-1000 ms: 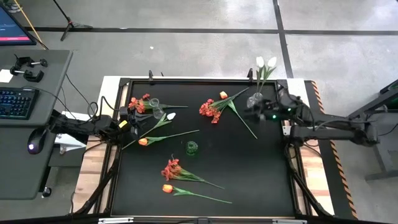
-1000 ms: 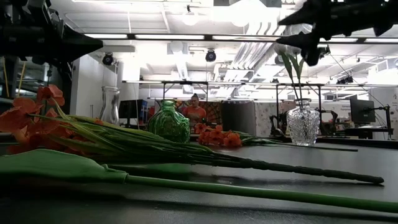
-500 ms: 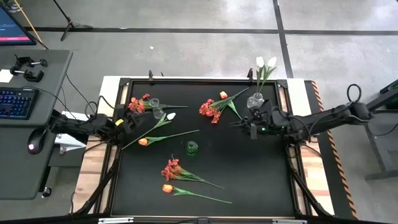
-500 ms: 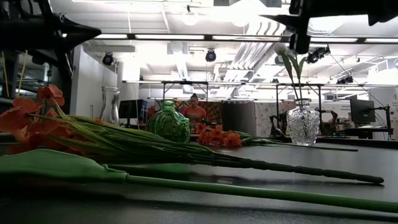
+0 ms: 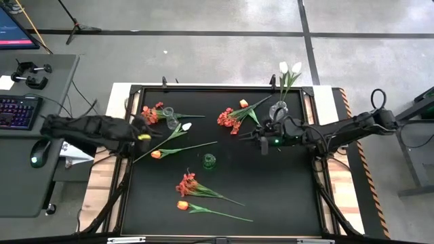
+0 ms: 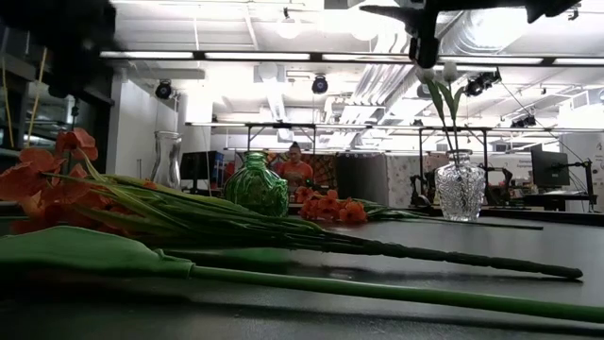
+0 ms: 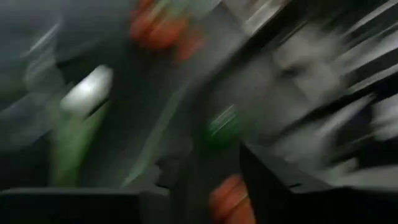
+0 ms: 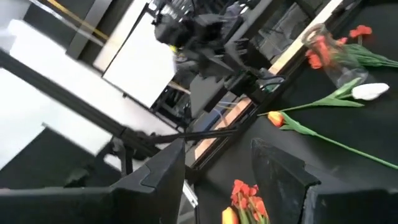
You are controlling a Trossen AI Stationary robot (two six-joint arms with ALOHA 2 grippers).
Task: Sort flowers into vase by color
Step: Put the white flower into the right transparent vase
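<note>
Two white tulips [image 5: 289,68] stand in a clear vase [image 5: 279,108] at the far right. A red cluster [image 5: 150,112] lies by a clear vase [image 5: 169,116] at the far left. A small green vase [image 5: 209,160] stands mid-table. Lying flat are a white tulip [image 5: 184,127], an orange tulip [image 5: 156,154], a red cluster with an orange tulip [image 5: 230,118], and another red cluster [image 5: 186,184] and orange tulip [image 5: 182,205] nearer. My left gripper [image 5: 144,135] hovers open over the left tulips. My right gripper [image 5: 260,144] hangs open, left of the white-tulip vase.
A raised frame [image 5: 224,88] rims the black table. Bare tabletop lies at the near right. A desk with a keyboard [image 5: 17,112] stands to the left. Beyond the far edge, a person [image 6: 295,168] shows in the low view.
My right gripper has gone from beside the white-tulip vase toward the table's left and slightly toward the near edge, staying open. My left arm has risen and swung over the table's left edge, moving fast. No flower has moved.
</note>
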